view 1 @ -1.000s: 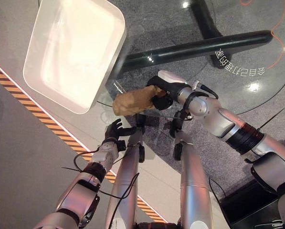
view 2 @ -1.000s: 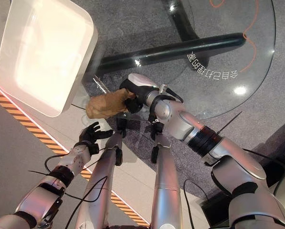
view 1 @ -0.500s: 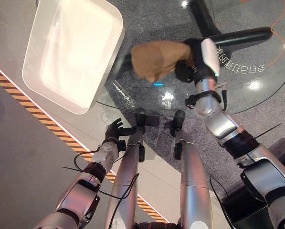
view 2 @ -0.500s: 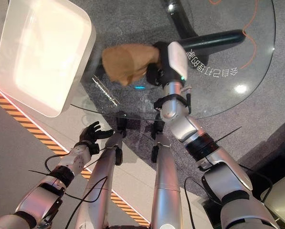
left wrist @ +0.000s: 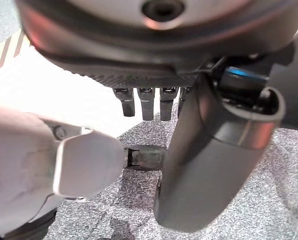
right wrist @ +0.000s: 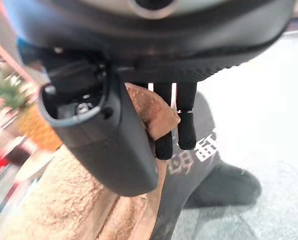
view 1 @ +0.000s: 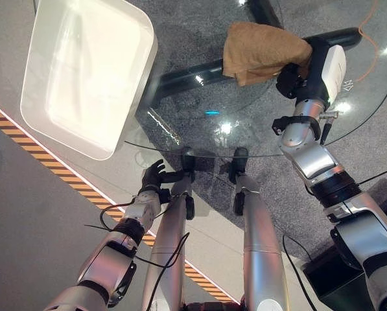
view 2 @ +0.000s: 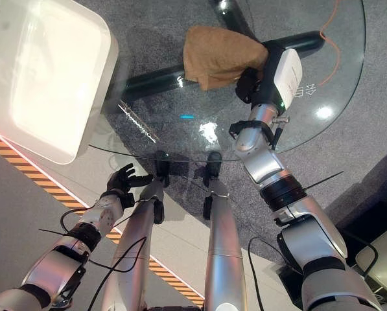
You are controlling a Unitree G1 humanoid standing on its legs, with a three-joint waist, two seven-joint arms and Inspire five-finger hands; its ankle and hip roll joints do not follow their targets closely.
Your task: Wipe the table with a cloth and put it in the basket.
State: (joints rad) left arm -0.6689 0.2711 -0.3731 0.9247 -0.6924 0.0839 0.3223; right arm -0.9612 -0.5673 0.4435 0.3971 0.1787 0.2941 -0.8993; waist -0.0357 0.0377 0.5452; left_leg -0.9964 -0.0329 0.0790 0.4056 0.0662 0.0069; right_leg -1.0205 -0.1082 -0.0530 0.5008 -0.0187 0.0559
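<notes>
At upper left of the head view, a white basket (view 1: 83,78) sits beside the round glass table (view 1: 180,123), overlapping its rim. Lower left, the left hand (view 1: 153,176) hangs relaxed and empty. Upper right, the right hand (view 1: 295,71) pinches a tan cloth (view 1: 261,50) on the glass; it looks soft, light and bunched, so a gathered fold is probably the best hold. Clear glass lies between cloth and basket.

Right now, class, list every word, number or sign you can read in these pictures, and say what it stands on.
White printed characters on the glass table, beside the right hand gripping the cloth: partly hidden, too small to read.
The same characters in the right wrist view: blurred, unreadable.
No other text can be read.
</notes>
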